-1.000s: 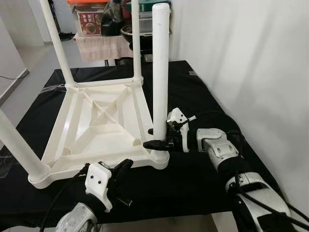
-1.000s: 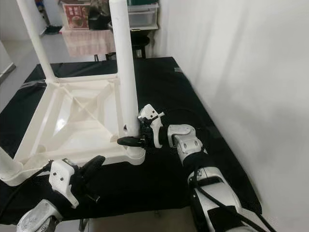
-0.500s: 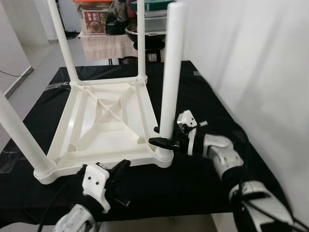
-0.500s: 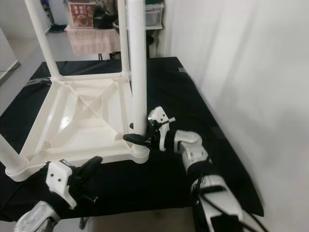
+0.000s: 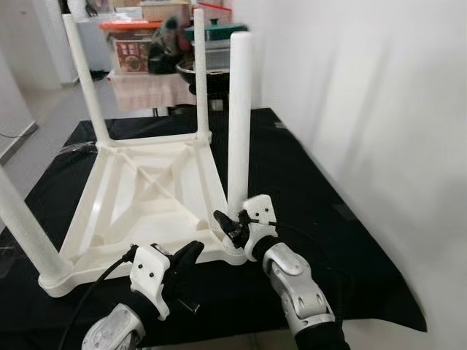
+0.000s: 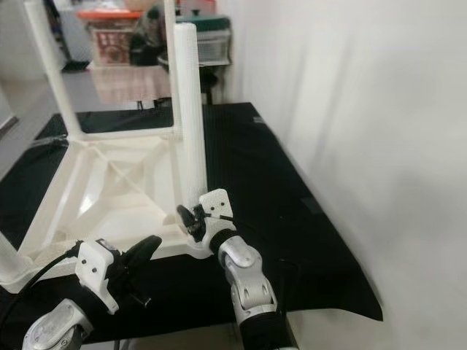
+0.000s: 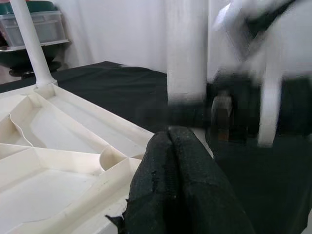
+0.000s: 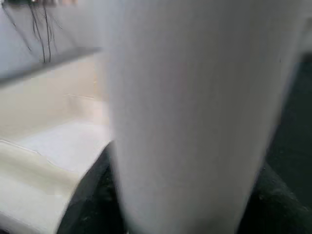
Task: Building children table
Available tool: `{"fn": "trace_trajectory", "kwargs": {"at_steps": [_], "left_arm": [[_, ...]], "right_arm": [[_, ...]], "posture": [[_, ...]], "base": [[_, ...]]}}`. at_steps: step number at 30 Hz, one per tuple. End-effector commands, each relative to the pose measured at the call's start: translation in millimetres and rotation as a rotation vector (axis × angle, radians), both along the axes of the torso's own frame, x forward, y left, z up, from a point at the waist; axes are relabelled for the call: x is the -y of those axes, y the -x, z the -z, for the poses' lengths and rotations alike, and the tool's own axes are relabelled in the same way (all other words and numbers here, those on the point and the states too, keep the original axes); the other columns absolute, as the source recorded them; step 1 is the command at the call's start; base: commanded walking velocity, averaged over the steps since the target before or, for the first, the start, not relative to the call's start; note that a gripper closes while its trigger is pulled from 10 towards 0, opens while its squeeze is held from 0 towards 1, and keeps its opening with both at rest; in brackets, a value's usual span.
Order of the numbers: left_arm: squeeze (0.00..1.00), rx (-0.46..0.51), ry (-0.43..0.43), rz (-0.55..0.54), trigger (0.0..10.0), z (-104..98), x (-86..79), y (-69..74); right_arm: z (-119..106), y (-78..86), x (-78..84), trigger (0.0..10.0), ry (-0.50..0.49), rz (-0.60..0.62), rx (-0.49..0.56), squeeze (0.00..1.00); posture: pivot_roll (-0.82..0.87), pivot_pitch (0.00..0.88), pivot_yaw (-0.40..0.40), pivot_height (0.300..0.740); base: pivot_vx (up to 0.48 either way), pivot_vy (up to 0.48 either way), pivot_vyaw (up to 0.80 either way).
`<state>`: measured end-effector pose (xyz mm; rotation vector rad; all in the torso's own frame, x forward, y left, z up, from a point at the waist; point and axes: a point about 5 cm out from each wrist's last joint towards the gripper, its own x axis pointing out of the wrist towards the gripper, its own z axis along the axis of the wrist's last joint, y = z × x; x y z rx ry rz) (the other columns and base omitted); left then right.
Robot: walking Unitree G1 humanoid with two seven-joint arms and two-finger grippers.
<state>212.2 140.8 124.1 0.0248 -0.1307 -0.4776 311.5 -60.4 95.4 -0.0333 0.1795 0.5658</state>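
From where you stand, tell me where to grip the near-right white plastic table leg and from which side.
Grip the white plastic table leg low, just above its corner socket, from the robot's right. It stands upright and round, so the right gripper can straddle it there; the upturned white plastic tabletop blocks the other side.
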Motion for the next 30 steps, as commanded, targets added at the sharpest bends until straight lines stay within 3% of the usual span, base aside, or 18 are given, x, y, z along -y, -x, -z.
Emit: {"fn": "trace_trajectory", "kwargs": {"at_steps": [1, 4, 6, 8, 9, 10, 14, 20, 21, 30], "left_arm": [[0.00, -0.015, 0.001, -0.022, 10.0, 4, -3.4, -0.9], [0.00, -0.015, 0.009, -0.022, 10.0, 4, 0.8, 0.3], [0.00, -0.017, 0.010, -0.016, 10.0, 5, 2.6, 1.1], [0.00, -0.018, 0.010, -0.015, 10.0, 5, 3.0, 1.2], [0.00, -0.018, 0.010, -0.016, 10.0, 5, 2.5, 1.1], [0.00, -0.016, 0.010, -0.019, 10.0, 5, 1.7, 1.0], [0.00, -0.012, 0.008, -0.030, 10.0, 5, 0.0, 0.5], [0.00, -0.005, 0.006, -0.044, 10.0, 4, -0.9, 0.3], [0.00, -0.004, 0.007, -0.045, 10.0, 3, -0.8, 0.4], [0.00, -0.002, 0.002, -0.053, 10.0, 3, -2.5, 2.6]], "right_arm": [[17, 4.8, 2.4, 10.0, 0.005, -0.017, -0.092, 1.00], [-6, -0.8, -5.7, 10.0, -0.102, -0.259, -0.022, 1.00], [-25, -2.8, -1.9, 10.0, -0.118, -0.368, 0.041, 0.96], [-31, -4.4, 1.2, 10.0, -0.109, -0.402, 0.065, 0.96], [-36, -8.4, 5.5, 10.0, -0.099, -0.441, 0.067, 0.12], [-39, -12.9, 9.5, 10.0, -0.090, -0.484, 0.069, 0.00], [-48, -25.9, 19.4, 10.0, -0.026, -0.603, 0.085, 0.00], [-68, -42.2, 25.2, 10.0, -0.052, -0.724, 0.061, 0.00], [-72, -43.2, 25.1, 0.0, -0.084, -0.745, 0.058, 0.00], [-69, -44.9, 34.5, 0.0, -0.119, -0.780, 0.018, 0.00]], "posture": [[0.02, 0.000, -0.010, 0.740], [0.02, 0.000, -0.020, 0.740], [0.03, 0.000, -0.024, 0.740], [0.03, 0.000, -0.026, 0.740], [0.04, 0.000, -0.031, 0.740], [0.04, 0.000, -0.032, 0.740], [0.06, 0.000, -0.042, 0.740], [0.07, 0.000, -0.050, 0.740], [0.08, 0.000, -0.053, 0.740], [0.07, 0.000, -0.045, 0.740]], "base": [[0.000, 0.000, 0.00], [0.000, 0.000, 0.00], [0.000, 0.000, 0.00], [0.000, 0.000, 0.00], [0.000, 0.000, 0.00], [0.000, 0.000, 0.00], [0.000, 0.000, 0.00], [0.000, 0.000, 0.00], [0.000, 0.000, 0.00], [0.000, 0.000, 0.00]]}}
